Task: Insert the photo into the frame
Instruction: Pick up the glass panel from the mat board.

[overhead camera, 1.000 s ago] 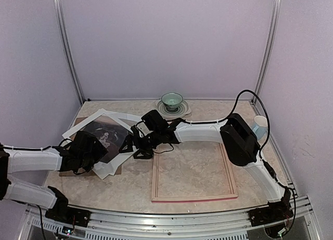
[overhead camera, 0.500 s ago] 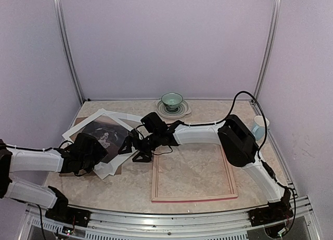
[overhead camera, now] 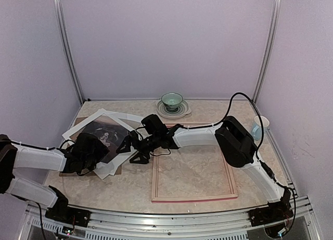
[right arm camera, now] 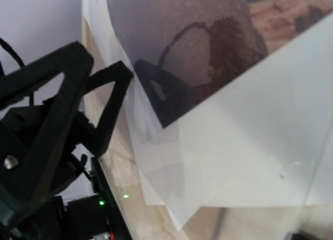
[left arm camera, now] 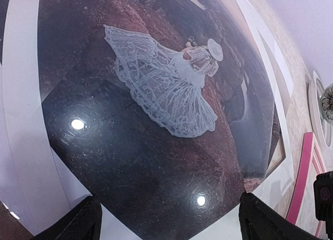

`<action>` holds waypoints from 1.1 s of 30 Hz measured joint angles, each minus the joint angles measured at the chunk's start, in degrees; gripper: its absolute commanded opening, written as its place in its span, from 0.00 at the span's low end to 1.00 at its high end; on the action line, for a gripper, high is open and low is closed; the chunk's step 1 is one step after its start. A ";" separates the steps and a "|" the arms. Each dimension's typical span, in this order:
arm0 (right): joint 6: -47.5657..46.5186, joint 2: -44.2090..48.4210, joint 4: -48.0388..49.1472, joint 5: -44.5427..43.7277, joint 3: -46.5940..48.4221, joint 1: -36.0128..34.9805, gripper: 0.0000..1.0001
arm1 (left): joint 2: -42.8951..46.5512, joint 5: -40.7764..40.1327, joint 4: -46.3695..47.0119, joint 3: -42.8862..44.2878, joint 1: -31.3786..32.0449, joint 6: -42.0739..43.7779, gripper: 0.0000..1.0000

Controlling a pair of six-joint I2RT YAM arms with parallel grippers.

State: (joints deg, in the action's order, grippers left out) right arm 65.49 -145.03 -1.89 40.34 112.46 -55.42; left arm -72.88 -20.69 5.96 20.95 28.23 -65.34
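The photo [overhead camera: 104, 136], a dark print of a figure in a white dress, lies on the white mat [overhead camera: 99, 116] at the left of the table. The left wrist view looks at a slant on the photo [left arm camera: 156, 120]. My left gripper [overhead camera: 98, 152] hovers over the photo's near corner, its fingertips [left arm camera: 88, 214] wide apart and holding nothing. My right gripper [overhead camera: 132, 150] is at the photo's right edge, fingers spread and empty. The right wrist view shows the photo [right arm camera: 208, 37] and the mat [right arm camera: 260, 146]; one of its own fingers shows large at the left. The pink frame [overhead camera: 193, 198] lies flat at centre right.
A brown backing board [overhead camera: 67, 172] lies under the mat at the left. A green bowl on plates stands at the back. A mug stands at the far right. The frame's edge [left arm camera: 302, 177] shows in the left wrist view.
My right arm has moved a little to the left, bringing its gripper closer to the photo's right edge. The left gripper has barely moved.
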 measured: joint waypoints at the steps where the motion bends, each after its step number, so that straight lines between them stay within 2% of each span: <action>1: 0.42 -0.04 0.59 0.09 -0.24 -0.02 0.98 | -0.09 -0.02 0.17 -0.02 0.00 0.00 0.90; 4: 1.95 -0.11 2.93 0.81 -1.22 -0.07 0.96 | -0.28 -0.09 0.70 -0.11 0.00 0.00 0.90; 12: 5.09 -0.20 10.43 1.75 -5.11 -0.11 0.76 | -0.79 -0.09 2.10 -0.31 0.00 0.02 0.90; 15: 5.81 -0.20 12.39 2.01 -6.60 -0.11 0.59 | -0.79 -0.04 2.21 -0.35 0.00 0.02 0.89; 17: 5.95 -0.20 14.03 2.16 -7.58 -0.11 0.37 | -0.79 -0.02 2.21 -0.35 0.00 0.02 0.89; 18: 6.34 -0.20 15.12 2.21 -8.28 -0.09 0.31 | -0.76 -0.02 2.21 -0.35 0.00 0.02 0.89; 23: 7.78 -0.20 19.76 2.86 -11.56 0.13 0.17 | -0.17 0.52 2.05 -0.46 0.00 0.00 0.89; 27: 7.61 -0.15 22.29 3.17 -12.74 0.26 0.00 | 0.61 1.40 1.27 -0.57 0.07 0.00 0.89; 33: 7.39 0.39 23.58 3.15 -14.19 0.50 0.00 | 2.89 2.95 -1.55 -0.55 0.28 -0.04 0.89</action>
State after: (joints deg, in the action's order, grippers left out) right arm 72.88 -144.64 21.69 43.48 98.28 -54.92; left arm -70.00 -17.74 4.40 20.40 28.51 -65.39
